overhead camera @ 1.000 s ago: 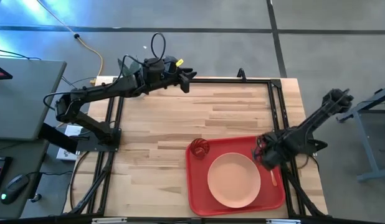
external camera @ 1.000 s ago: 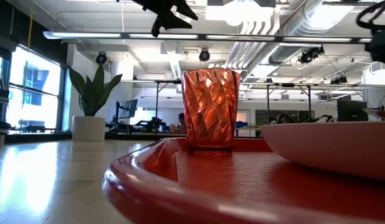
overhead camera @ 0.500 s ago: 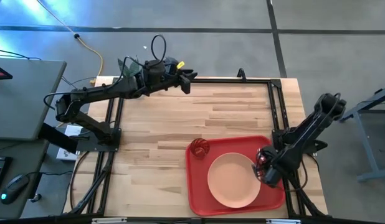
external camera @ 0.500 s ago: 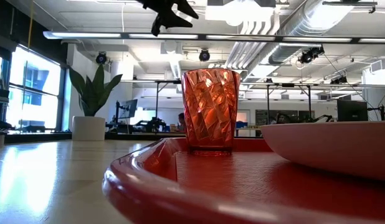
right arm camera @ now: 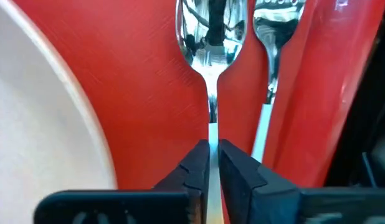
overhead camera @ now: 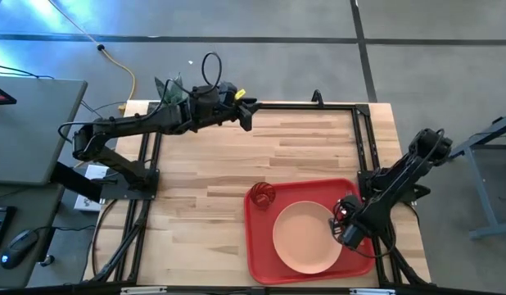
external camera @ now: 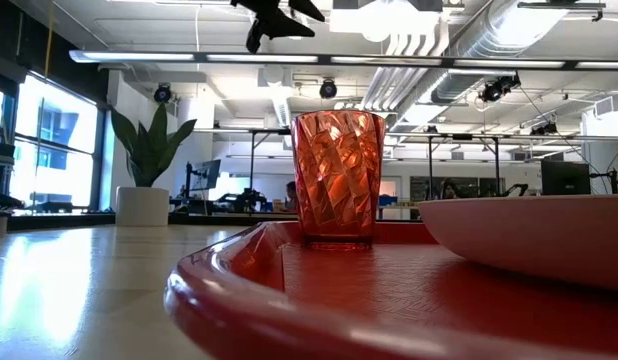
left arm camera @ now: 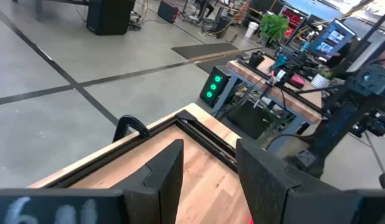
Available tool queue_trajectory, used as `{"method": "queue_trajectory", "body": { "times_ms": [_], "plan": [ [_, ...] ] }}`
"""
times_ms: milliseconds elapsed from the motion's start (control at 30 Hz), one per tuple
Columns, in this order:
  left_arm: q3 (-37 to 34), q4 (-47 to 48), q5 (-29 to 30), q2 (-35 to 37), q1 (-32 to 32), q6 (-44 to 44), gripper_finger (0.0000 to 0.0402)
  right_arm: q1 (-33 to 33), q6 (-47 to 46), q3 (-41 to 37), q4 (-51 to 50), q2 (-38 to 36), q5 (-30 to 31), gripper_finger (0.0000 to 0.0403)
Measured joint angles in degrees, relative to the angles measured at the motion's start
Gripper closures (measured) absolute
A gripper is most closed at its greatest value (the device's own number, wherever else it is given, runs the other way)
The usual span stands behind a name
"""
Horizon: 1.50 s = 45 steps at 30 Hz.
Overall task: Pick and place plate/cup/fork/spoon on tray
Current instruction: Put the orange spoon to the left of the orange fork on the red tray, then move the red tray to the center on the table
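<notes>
Right gripper (right arm camera: 209, 163) opening to release the spoon (right arm camera: 210, 37) beside the fork (right arm camera: 275, 31), at the tray's (overhead camera: 257, 254) right edge; left gripper (left arm camera: 208, 171) released, above the table's far edge.

On the tray (overhead camera: 261, 260), at the tabletop's (overhead camera: 212, 188) near right corner, the plate (overhead camera: 306, 238) fills the middle; the cup (overhead camera: 263, 194) stands at the tray's far left corner; the spoon (right arm camera: 211, 37) and fork (right arm camera: 275, 37) lie side by side along its right rim, by my right gripper (overhead camera: 345, 232).
</notes>
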State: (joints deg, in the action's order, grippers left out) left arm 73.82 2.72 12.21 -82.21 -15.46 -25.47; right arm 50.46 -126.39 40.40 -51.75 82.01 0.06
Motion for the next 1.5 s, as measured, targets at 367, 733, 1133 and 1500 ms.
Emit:
{"method": "queue_trajectory", "body": {
  "times_ms": [367, 733, 1133, 1500],
  "plan": [
    [0.0, 3.09, 3.8, 0.0, 5.12, -4.92, 0.0264, 0.1, -0.22, 0.0, 0.4, -0.08, 1.17, 0.0274],
    [0.0, 33.35, 5.68, -0.02, 18.55, -20.54, 0.0264, -0.73, 2.61, 0.0, -0.75, -10.49, 19.59, 0.0254],
    [-12.28, 29.65, 4.1, -4.66, 23.05, -24.27, 0.0264, -1.11, 5.5, 0.02, -2.49, -22.18, 29.94, 0.0278],
    [-37.7, -13.61, -5.78, -6.24, 23.01, -31.08, 0.0264, -6.58, 11.19, 0.02, -6.72, -29.01, 32.73, 0.0291]
  ]
}}
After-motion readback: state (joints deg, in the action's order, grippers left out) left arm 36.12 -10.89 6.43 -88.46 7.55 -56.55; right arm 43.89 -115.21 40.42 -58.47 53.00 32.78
